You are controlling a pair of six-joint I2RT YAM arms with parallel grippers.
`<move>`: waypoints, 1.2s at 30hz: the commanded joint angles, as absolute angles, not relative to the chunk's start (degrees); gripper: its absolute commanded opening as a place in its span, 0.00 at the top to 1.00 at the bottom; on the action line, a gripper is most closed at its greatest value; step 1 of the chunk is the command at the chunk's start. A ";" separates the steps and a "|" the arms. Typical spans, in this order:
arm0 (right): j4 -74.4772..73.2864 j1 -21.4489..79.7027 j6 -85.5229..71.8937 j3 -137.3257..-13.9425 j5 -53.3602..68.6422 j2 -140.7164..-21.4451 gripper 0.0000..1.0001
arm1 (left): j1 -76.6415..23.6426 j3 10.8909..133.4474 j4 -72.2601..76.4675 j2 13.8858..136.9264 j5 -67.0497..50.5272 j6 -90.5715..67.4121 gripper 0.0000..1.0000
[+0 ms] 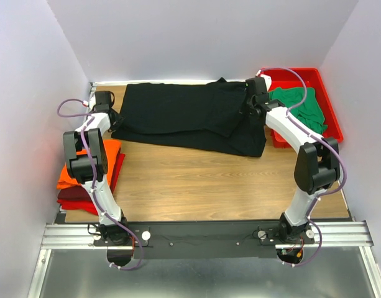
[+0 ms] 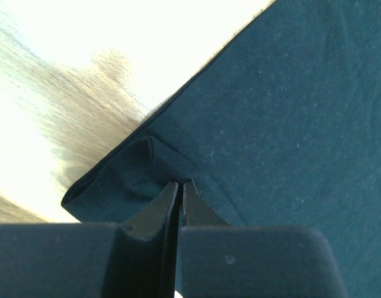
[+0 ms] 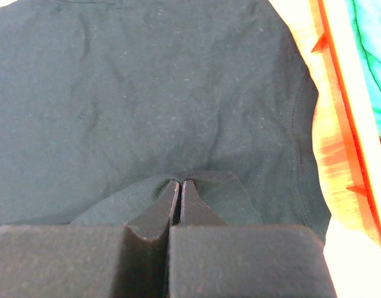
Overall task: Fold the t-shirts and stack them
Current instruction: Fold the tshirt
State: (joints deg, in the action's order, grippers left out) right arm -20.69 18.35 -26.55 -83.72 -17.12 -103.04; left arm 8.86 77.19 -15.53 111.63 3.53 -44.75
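Black t-shirt (image 1: 178, 112) spread along far edge of desk (image 1: 209, 183); L pincer (image 2: 179, 184) & R pincer (image 3: 179, 182) each clamped on its cloth.

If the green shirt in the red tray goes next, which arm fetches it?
Right. The right end effector sits beside the red tray holding the green t-shirt; the left end effector is across the table. Both are shut on the black t-shirt, so release first.
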 commanded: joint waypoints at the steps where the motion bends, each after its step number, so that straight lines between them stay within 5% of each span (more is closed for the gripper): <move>1: -19.51 17.23 -26.98 -82.88 -16.26 -105.03 1.00 | 8.70 78.75 -15.03 112.32 2.46 -43.68 0.89; 21: -18.28 15.21 -26.10 -90.87 -14.24 -113.20 1.00 | 9.14 81.83 -10.99 113.30 -2.54 -41.75 0.51; 36: -18.28 14.94 -26.02 -93.60 -12.83 -116.45 1.00 | 7.56 70.75 -11.51 106.00 4.91 -47.19 0.53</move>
State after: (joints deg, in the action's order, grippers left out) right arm -19.25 15.35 -26.63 -91.83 -13.50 -115.02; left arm 8.10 71.90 -11.05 107.94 1.10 -45.54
